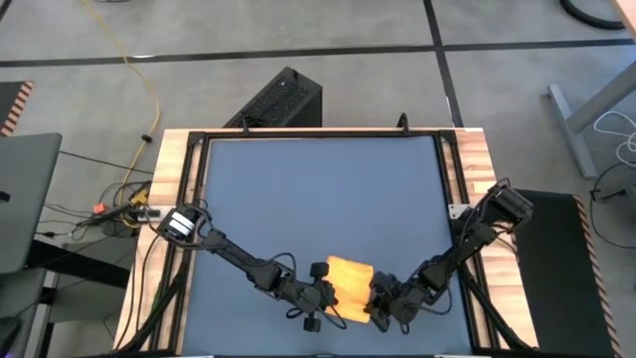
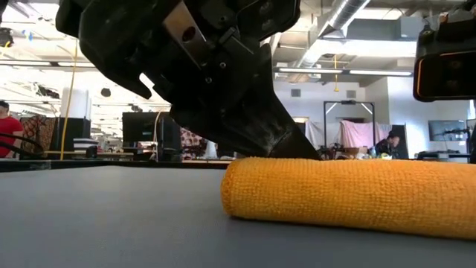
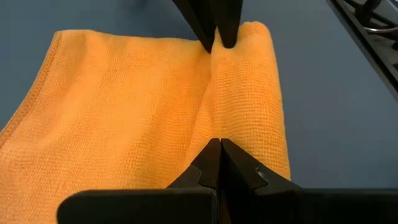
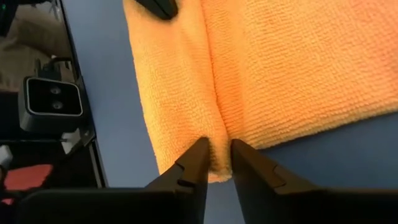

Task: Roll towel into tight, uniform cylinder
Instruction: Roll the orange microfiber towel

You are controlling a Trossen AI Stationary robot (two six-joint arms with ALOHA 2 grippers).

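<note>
Working from the left end of the roll, we have the left gripper (image 1: 331,294) down on the towel (image 1: 350,286), which lies near the front edge of the bench (image 1: 318,189), about midway along it. In the left wrist view its jaws are pressed together, pinching a ridge of yellow cloth at the seam where the rolled part meets the flat sheet. Only part of the towel is rolled: a stubby cylinder sits beside a flat layer that has not been taken up yet.

At the other end, the right gripper (image 1: 380,303) has its jaws narrowly apart, nipping the same seam at the towel's edge, as the right wrist view shows.

We see three ways this could fail:

- If the two ends turn at different rates, the roll will come out cone-shaped rather than uniform.
- Our pinches hold only a thin fold, and the soft cloth could slide out of the jaws, most likely on the right, where the bite is close to the very edge. The roll would then spring loose.
- The smooth bench gives little hold, so the whole towel may slide forward instead of rolling, and the front edge is close.
</note>
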